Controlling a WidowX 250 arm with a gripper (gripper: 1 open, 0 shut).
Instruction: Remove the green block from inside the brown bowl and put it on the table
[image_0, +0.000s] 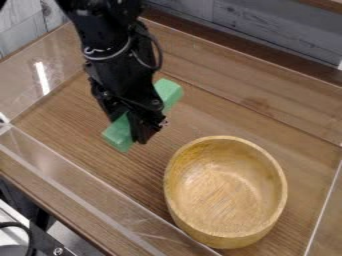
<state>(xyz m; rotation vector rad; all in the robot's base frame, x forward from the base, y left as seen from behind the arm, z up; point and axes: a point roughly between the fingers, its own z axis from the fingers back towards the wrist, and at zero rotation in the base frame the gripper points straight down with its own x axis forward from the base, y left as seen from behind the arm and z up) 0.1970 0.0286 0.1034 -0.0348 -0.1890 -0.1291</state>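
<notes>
Wood-grain table (267, 90), acrylic-walled, bears brown bowl (227, 190); end effector (138, 130) clamps green block (123, 133).

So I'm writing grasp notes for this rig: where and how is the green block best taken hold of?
Grip the green block across its narrow width at mid-length, coming from above. It is a slim bar, so its long flat sides suit the fingers. That is how the hand, shut on it now, holds it, with both ends sticking out, left of the brown bowl.
</notes>
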